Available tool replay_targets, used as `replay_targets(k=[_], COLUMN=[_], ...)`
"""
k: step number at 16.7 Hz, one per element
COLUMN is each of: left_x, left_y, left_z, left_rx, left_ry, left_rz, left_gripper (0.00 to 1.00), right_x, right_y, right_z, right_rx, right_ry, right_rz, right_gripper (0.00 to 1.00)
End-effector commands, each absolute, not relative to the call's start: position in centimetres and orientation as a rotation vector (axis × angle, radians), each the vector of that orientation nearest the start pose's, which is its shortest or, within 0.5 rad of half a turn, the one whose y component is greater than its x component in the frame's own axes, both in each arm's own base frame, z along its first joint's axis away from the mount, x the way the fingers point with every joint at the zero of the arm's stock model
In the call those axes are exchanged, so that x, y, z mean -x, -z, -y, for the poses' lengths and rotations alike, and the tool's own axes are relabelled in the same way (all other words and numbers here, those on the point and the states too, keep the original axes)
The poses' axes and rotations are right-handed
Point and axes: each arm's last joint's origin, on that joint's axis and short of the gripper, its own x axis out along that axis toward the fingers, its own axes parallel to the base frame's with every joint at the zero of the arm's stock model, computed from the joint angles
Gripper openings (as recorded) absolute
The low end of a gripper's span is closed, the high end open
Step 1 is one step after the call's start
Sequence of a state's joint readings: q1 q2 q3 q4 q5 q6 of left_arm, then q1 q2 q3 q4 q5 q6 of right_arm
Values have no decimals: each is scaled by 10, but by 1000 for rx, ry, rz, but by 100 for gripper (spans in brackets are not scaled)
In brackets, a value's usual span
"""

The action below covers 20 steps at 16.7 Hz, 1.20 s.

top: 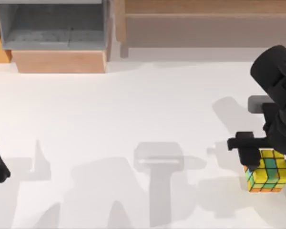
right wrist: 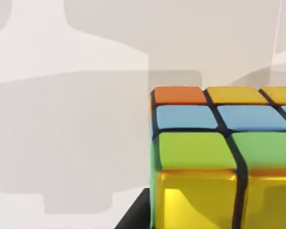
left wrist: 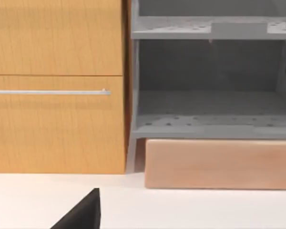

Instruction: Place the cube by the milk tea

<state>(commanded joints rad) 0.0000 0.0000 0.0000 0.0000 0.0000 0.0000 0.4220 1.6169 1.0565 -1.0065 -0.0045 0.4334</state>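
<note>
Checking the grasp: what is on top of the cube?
The right tool sits over the cube, its black body covering part of the yellow-and-green top face. Whether its fingers touch the sides is hidden. The left arm is parked at the table's left edge.

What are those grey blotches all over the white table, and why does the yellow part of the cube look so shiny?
Top view: the blotches are soft shadows on the table, cast partly by the right gripper over the cube. Right wrist view: the cube's yellow squares show bright glare, with broad shadows behind.
</note>
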Motion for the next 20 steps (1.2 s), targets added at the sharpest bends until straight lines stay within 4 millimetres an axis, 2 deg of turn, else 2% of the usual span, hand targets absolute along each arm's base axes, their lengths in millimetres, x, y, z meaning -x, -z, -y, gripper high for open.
replay_targets(k=[4, 13, 20], left_x=[-106, -106, -106], left_y=[-160, -160, -160], left_z=[1, 1, 1], left_rx=[0, 0, 0], left_ry=[0, 0, 0], left_rz=[0, 0, 0], left_gripper=[100, 100, 100], right_x=[-253, -250, -250], right_y=[-185, -192, -176], right_z=[-119, -144, -133], right_rx=[-11, -65, -76], right_ry=[-7, -141, -65], right_rz=[-1563, -1493, -1549], right_gripper=[0, 0, 0])
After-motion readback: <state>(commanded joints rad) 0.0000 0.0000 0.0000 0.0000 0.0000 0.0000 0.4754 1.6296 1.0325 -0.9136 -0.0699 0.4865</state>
